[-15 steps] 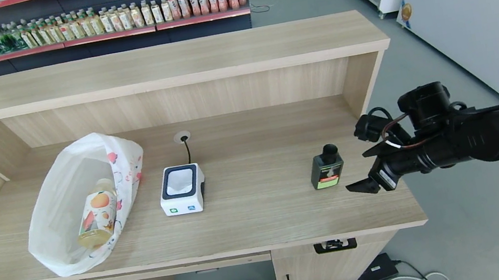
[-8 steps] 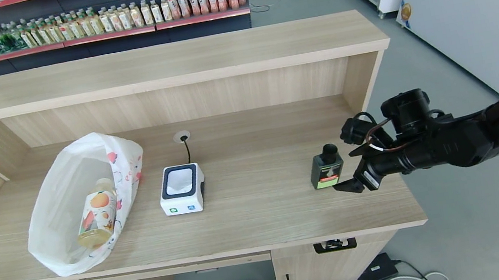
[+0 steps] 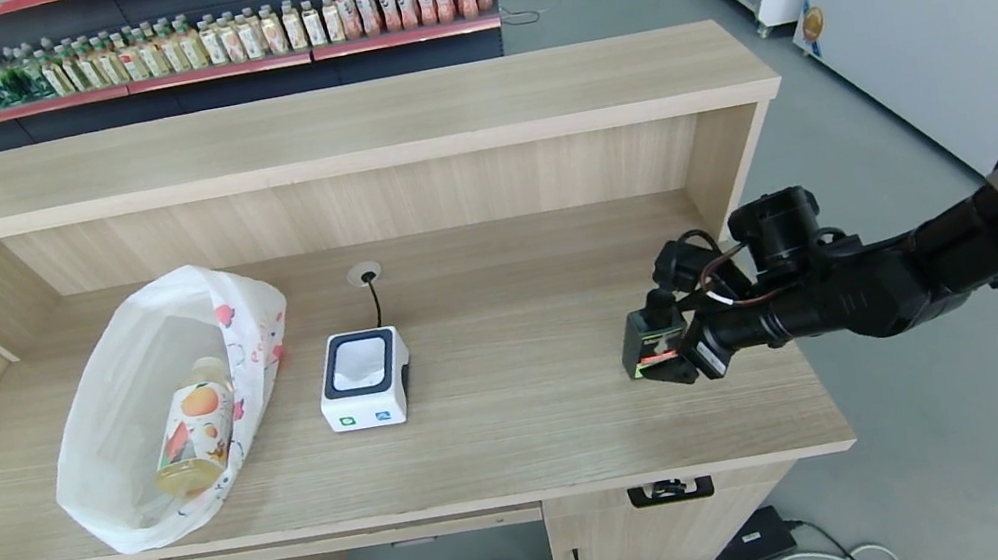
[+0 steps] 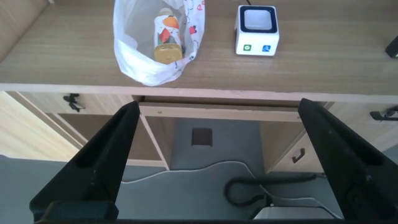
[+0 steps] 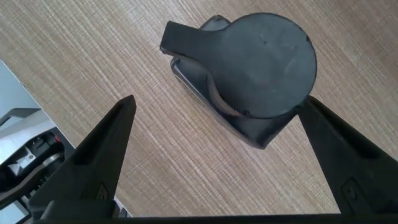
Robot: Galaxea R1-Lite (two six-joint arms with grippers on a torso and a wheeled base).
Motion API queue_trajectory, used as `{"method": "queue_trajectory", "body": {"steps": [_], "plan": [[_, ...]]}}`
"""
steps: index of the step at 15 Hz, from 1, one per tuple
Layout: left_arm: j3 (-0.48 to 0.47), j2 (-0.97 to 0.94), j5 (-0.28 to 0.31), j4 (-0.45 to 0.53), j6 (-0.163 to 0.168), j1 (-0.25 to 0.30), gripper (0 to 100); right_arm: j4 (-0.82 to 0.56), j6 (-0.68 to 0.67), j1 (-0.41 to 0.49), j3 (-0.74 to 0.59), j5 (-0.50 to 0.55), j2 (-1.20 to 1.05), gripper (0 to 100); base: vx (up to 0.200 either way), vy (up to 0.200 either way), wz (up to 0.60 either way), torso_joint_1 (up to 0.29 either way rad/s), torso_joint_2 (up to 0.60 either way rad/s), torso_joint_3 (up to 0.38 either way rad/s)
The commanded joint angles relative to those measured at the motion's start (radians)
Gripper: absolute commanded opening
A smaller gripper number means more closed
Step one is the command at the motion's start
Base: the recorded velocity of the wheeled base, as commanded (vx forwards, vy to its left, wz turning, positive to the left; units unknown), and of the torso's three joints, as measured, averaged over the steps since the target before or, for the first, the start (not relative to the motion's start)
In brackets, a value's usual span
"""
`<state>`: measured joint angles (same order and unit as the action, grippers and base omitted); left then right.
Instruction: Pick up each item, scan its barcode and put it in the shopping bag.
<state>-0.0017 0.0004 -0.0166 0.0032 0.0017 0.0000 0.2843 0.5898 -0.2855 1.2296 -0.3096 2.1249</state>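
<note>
A small dark bottle (image 3: 642, 337) with a black round cap stands upright on the wooden counter (image 3: 522, 418), near its right end, at 3 o'clock from the barcode scanner (image 3: 364, 379). Its green and orange label faces the counter's front edge. From above, the right wrist view shows the cap with a spout-like tab jutting from it (image 5: 264, 62) over the wood grain (image 5: 62, 62).

The right gripper (image 3: 659, 346) reaches in from 3 o'clock and is spread wide around the bottle. One finger lies on the near side at 6 o'clock and the other on the far side. In the wrist view the gripper (image 5: 217, 106) shows a gap between the left finger and the cap, so nothing is clamped.

The white scanner with its dark-framed window sits mid-counter, and a black cable runs from it toward 12 o'clock into a round grommet (image 3: 364, 273). At 9 o'clock from the scanner lies the white plastic shopping bag (image 3: 106, 417), mouth open, with a juice bottle (image 3: 198, 430) lying inside.

The left gripper (image 4: 219, 106) hangs in front of the counter's front edge (image 4: 311, 68), fingers wide apart and holding nothing. Its camera looks down over the bag (image 4: 134, 56), the juice bottle (image 4: 168, 37) and the scanner (image 4: 256, 30).

Beyond the counter at 12 o'clock stands a shelf of drink bottles (image 3: 215, 38), and chest freezers (image 3: 939, 3) stand at 2 o'clock.
</note>
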Motion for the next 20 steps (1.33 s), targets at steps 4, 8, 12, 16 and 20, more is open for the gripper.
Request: {"method": "queue_trajectory", "body": {"steps": [4,8,12,16,20], "plan": [[0.000,0.000,0.000,0.000,0.000,0.000,100,0.007,0.001,-0.023,0.033,0.001,0.047,100,0.000,0.000,0.00,0.000,0.00,0.000],[0.000,0.000,0.000,0.000,0.000,0.000,100,0.015,0.002,-0.026,0.037,0.004,0.050,0,0.000,0.000,0.00,0.000,0.00,0.000],[0.000,0.000,0.000,0.000,0.000,0.000,100,0.067,0.001,-0.021,-0.018,0.004,0.024,0,0.000,0.000,0.00,0.000,0.00,0.000],[0.000,0.000,0.000,0.000,0.000,0.000,100,0.210,-0.044,0.017,-0.229,0.004,-0.171,0,0.000,0.000,0.00,0.000,0.00,0.000],[0.000,0.000,0.000,0.000,0.000,0.000,100,0.529,0.182,0.123,-0.596,0.001,-0.424,0,0.000,0.000,0.00,0.000,0.00,0.000]]}}
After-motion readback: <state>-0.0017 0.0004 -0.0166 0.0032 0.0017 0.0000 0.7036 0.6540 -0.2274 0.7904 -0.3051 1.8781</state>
